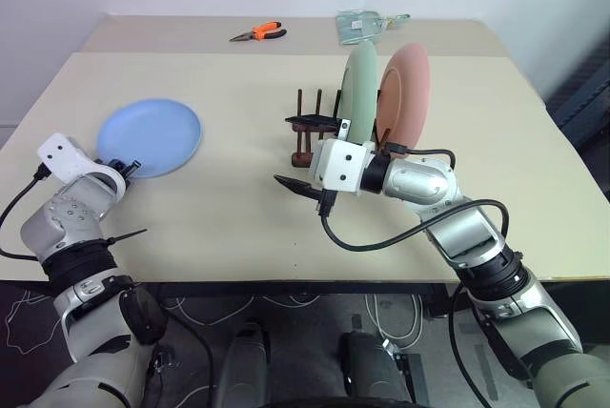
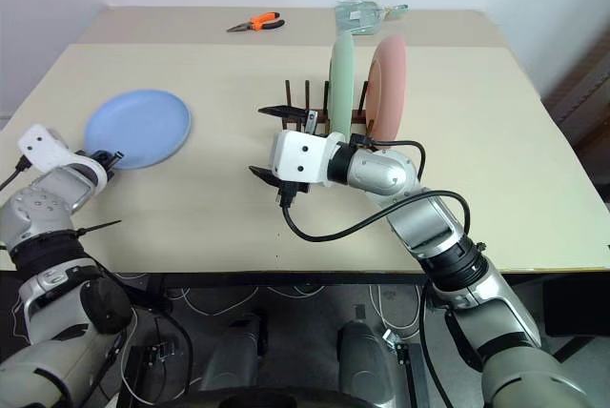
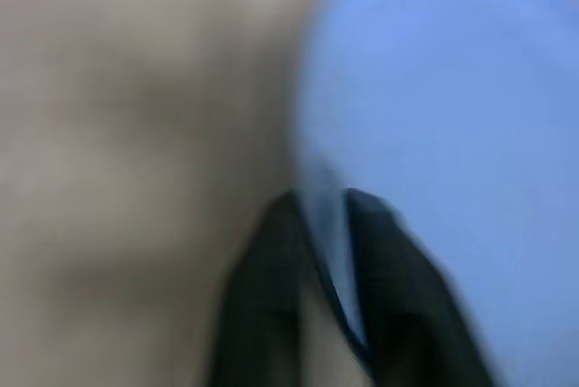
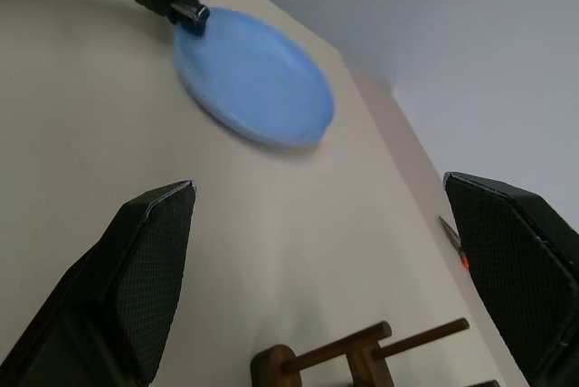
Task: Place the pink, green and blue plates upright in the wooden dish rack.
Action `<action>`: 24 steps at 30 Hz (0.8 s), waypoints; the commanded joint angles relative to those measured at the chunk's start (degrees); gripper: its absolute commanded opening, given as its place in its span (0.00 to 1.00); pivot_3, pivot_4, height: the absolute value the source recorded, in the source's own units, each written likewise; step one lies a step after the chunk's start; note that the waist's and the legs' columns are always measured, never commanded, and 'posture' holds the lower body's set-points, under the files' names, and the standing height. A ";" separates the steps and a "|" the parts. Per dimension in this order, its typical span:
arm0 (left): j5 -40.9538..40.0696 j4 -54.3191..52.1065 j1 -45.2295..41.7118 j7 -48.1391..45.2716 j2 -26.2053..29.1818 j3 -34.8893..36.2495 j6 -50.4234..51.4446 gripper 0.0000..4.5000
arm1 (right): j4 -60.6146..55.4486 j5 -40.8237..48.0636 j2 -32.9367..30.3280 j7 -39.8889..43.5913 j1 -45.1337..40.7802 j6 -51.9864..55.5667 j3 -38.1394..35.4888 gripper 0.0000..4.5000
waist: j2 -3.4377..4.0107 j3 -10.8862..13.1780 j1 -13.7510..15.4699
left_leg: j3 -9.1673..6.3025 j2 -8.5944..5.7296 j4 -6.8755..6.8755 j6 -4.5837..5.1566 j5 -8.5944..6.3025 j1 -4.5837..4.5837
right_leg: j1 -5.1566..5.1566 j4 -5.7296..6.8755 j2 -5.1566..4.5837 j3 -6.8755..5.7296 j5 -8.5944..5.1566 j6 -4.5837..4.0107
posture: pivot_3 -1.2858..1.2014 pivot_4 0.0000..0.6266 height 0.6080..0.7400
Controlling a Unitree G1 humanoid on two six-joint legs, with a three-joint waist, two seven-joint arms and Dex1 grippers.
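Note:
The blue plate [image 1: 152,136] lies flat on the table at the left. My left gripper [image 1: 127,168] is shut on its near rim, and in the left wrist view one of the fingers [image 3: 271,260] sits on each side of the edge. The green plate [image 1: 360,84] and the pink plate [image 1: 405,93] stand upright side by side in the wooden dish rack [image 1: 302,146] at mid-table. My right gripper [image 1: 297,153] hovers just in front of the rack's left end, open, pointing left toward the blue plate with nothing between its fingers.
Orange-handled pliers [image 1: 259,32] and a clear packet [image 1: 362,22] lie on the far part of the table. A black cable [image 1: 381,236] loops under my right wrist. The table's front edge [image 1: 286,280] runs close below both arms.

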 commanded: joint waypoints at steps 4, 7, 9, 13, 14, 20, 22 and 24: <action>2.07 -15.75 -2.00 -15.35 2.41 -17.76 -9.80 0.02 | -0.24 -2.09 0.51 0.08 -1.75 -0.17 -1.65 1.00 | -0.13 0.06 0.63 | -0.02 0.00 0.00 -0.06 0.02 -0.06 | 0.00 -0.03 0.00 -0.05 0.00 -0.01 | 0.52 0.24 1.00; 0.09 -22.84 -3.55 -18.82 3.16 -22.94 -5.88 0.02 | -0.48 -4.62 0.97 -0.18 -2.90 -1.10 -0.55 1.00 | -0.12 0.06 0.76 | -0.01 -0.01 -0.01 -0.06 0.02 -0.06 | -0.01 -0.05 0.00 -0.04 0.01 -0.02 | 0.52 0.24 1.00; -1.97 -26.34 -4.48 -20.20 3.54 -24.58 -2.30 0.02 | 0.13 -7.27 1.18 -0.92 -3.63 -2.22 0.29 1.00 | -0.12 0.06 0.47 | -0.01 0.00 -0.03 -0.06 0.02 -0.03 | -0.01 -0.04 0.00 -0.02 0.01 -0.02 | 0.52 0.24 1.00; -5.34 -30.83 -6.06 -20.60 3.28 -25.37 3.75 0.02 | 3.83 -13.01 2.10 -3.44 -5.08 -4.30 1.49 1.00 | -0.11 0.06 -0.40 | -0.01 0.01 -0.04 -0.05 0.02 -0.01 | -0.03 0.00 0.00 -0.02 0.01 -0.01 | 0.52 0.24 1.00; -6.71 -31.57 -6.62 -20.21 2.76 -24.78 5.40 0.02 | 5.20 -14.62 2.05 -3.74 -5.45 -5.32 2.17 1.00 | -0.12 0.06 -0.38 | -0.01 0.01 -0.04 -0.05 0.02 -0.01 | -0.04 0.00 0.00 -0.02 0.00 -0.01 | 0.52 0.24 1.00; -12.02 -34.69 -8.22 -17.85 1.12 -22.18 11.60 0.00 | 12.11 -19.53 3.47 -5.15 -8.00 -9.13 3.88 0.81 | -0.12 0.07 -0.30 | -0.03 0.00 -0.02 -0.04 0.02 -0.03 | -0.03 -0.01 0.00 -0.01 0.00 0.00 | 0.52 0.24 1.00; -13.11 -34.92 -8.46 -16.83 0.69 -20.93 12.70 0.00 | 13.02 -19.89 4.15 -5.20 -8.29 -9.56 3.62 0.58 | -0.13 0.07 -0.29 | -0.04 0.00 -0.02 -0.04 0.03 -0.03 | -0.03 0.00 0.00 -0.01 0.00 0.00 | 0.52 0.24 1.00; -13.60 -35.17 -8.25 -16.59 1.01 -20.67 13.32 0.00 | 13.36 -20.22 4.59 -5.26 -8.31 -9.94 3.36 0.38 | -0.13 0.07 -0.30 | -0.04 0.00 -0.02 -0.04 0.03 -0.03 | -0.02 0.00 0.00 -0.01 0.01 0.01 | 0.52 0.24 1.00</action>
